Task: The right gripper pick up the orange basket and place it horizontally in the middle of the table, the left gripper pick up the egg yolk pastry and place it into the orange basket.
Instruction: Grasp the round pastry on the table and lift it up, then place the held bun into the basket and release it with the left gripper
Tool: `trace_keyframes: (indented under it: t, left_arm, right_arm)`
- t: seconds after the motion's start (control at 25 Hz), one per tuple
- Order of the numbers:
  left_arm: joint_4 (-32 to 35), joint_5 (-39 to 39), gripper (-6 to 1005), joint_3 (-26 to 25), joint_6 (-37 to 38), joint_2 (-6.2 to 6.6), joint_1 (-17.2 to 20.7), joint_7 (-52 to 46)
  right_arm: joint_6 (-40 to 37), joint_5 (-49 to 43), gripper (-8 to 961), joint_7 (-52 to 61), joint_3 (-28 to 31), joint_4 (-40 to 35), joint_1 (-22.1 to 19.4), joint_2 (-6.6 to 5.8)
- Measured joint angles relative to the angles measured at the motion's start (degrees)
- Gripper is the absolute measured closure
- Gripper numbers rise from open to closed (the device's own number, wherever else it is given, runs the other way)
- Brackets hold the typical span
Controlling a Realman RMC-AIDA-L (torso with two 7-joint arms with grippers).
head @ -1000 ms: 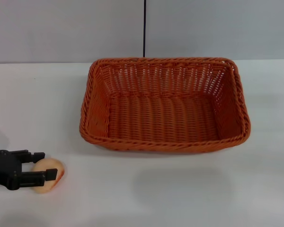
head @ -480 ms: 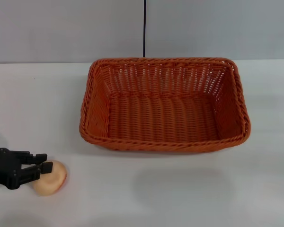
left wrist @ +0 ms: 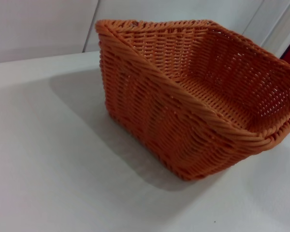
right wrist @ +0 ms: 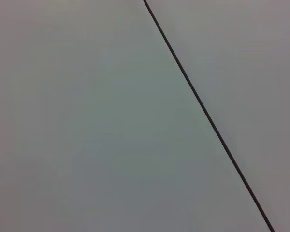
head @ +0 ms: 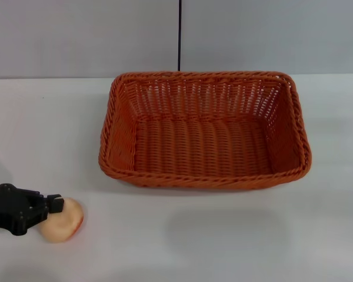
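One left tool (head: 52, 205) closing beside the egg yolk pastry (head: 63, 220) near the table (head: 223, 235) front-left edge, well apart from the orange basket (head: 204, 132).

Orange basket (head: 205, 130) upright on the surface (head: 223, 235) toward the back centre, egg yolk pastry (head: 63, 220) well apart from it at the front left, left gripper (head: 50, 205) touching the pastry's left side, a wall behind the surface.

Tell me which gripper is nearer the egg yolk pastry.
Left. The left gripper is right against the egg yolk pastry on its left side; the right gripper is out of every view.
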Motion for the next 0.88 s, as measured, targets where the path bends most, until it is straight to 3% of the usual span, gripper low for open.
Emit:
trace_keyframes:
  t: [0.24,0.32,0.4,0.48,0.6,0.68,0.88]
  left_arm:
    - [-0.32,-0.82,955,-3.28,-0.53,-0.03,-0.2,0.09]
    - [-0.11,-2.68,955,-13.24,0.43,-0.11,-1.03,2.12]
    - [0.34,-4.26,956,-17.32,0.92,-0.11,-1.36,2.75]
    - [1.88,-11.8,956,-24.61,2.15,-0.1,-1.58,3.34]
    - [2.78,-15.2,956,-25.2,2.33,-0.1,-1.46,3.75]
    - [8.99,-30.36,957,-24.82,1.26,0.0,-2.11,6.65]
    - [11.02,-34.09,957,-23.21,-1.67,-1.76,-6.1,7.29]
  right_arm:
    - [0.01,0.0,564,0.0,0.01,0.0,0.08,-0.02]
    - [-0.01,0.0,564,0.0,0.01,0.0,0.09,-0.01]
    - [-0.11,0.0,564,0.0,0.01,0.0,0.08,0.04]
    - [-0.32,-0.01,564,0.0,0.02,0.03,-0.03,0.18]
    - [-0.33,-0.1,564,0.0,0.01,0.36,-0.09,0.23]
    - [-0.34,-0.29,564,-0.15,-0.07,1.04,-0.08,0.25]
    - [-0.38,-0.34,564,-0.21,-0.38,1.3,-0.06,0.42]
